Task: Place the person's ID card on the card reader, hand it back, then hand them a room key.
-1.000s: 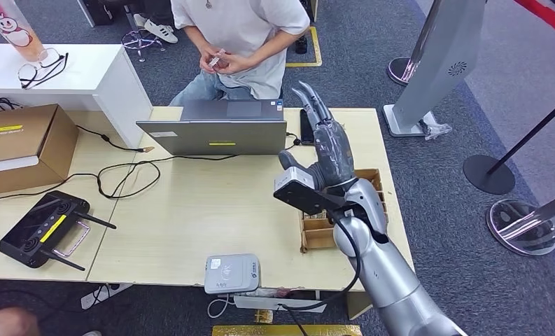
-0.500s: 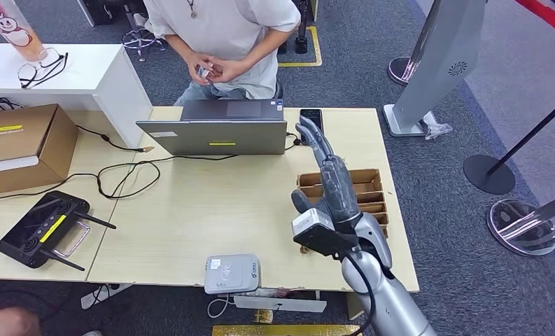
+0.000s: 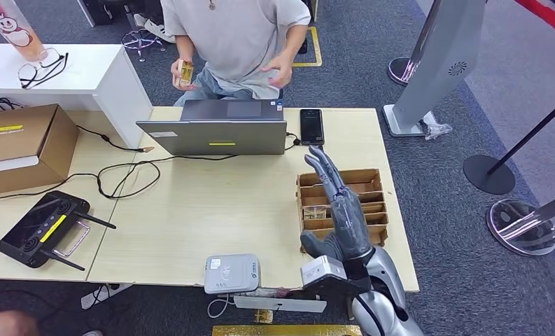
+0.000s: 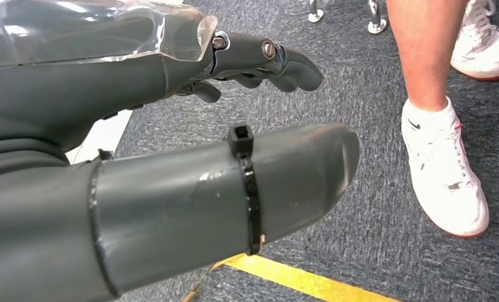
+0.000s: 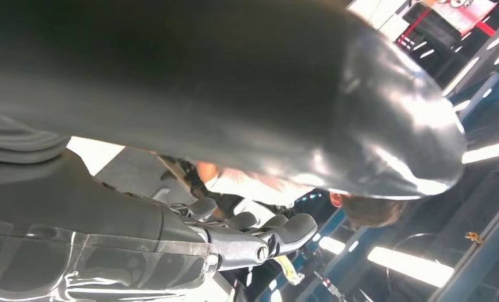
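Observation:
My right hand (image 3: pixel 339 210) hovers over the brown cardboard key box (image 3: pixel 376 183) at the table's right, fingers stretched out and apart, holding nothing. The grey card reader (image 3: pixel 232 273) sits at the table's front edge, left of that hand, with no card on it. Across the table a person (image 3: pixel 234 35) holds a small yellowish object (image 3: pixel 184 73) in one raised hand. My left hand (image 4: pixel 171 145) hangs beside the floor with its fingers extended and nothing in them.
An open grey laptop (image 3: pixel 215 127) and a black phone (image 3: pixel 311 126) lie at the table's far side. A black controller (image 3: pixel 40 229) and cables occupy the left. A cardboard box (image 3: pixel 19 147) stands far left. Another person's legs (image 4: pixel 442 94) stand near my left hand.
My right hand has drawn back from the person's side and lowered over the key box. The person has pulled both hands apart and lifted the small object in one.

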Motion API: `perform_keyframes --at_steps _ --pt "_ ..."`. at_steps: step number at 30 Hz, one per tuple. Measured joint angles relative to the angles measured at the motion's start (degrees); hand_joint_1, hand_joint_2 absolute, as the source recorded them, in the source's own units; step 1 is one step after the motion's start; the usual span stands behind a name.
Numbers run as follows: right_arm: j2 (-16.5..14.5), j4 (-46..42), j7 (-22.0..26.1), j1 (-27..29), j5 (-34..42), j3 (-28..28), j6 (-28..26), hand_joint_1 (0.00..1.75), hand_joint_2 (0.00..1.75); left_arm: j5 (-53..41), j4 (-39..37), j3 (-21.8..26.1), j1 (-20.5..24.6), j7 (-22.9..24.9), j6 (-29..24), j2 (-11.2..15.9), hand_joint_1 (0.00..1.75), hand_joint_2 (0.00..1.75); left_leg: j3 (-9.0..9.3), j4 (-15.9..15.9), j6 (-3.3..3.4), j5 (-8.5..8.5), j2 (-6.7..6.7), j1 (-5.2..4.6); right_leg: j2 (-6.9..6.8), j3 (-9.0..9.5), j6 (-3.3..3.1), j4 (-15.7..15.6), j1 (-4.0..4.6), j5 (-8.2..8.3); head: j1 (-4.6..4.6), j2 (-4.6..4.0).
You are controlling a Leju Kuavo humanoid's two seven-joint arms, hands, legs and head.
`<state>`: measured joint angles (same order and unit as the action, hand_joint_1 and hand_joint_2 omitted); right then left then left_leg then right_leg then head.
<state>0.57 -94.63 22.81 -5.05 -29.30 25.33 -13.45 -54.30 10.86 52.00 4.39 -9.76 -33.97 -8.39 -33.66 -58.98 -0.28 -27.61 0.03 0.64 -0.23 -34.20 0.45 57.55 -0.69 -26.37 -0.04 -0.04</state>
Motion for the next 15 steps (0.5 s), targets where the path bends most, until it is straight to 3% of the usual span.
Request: perform_keyframes --at_steps 15 --pt "1.4 -2.2 -1.3 3.0 -7.2 0.0 -3.3 0.00 0.00 -0.5 0.0 0.0 -0.1 0.8 0.1 0.0 0.00 0.00 0.01 0.0 0.00 0.00 0.00 0.00 0.00 0.01 0.00 0.0 0.00 0.00 0.00 0.00"
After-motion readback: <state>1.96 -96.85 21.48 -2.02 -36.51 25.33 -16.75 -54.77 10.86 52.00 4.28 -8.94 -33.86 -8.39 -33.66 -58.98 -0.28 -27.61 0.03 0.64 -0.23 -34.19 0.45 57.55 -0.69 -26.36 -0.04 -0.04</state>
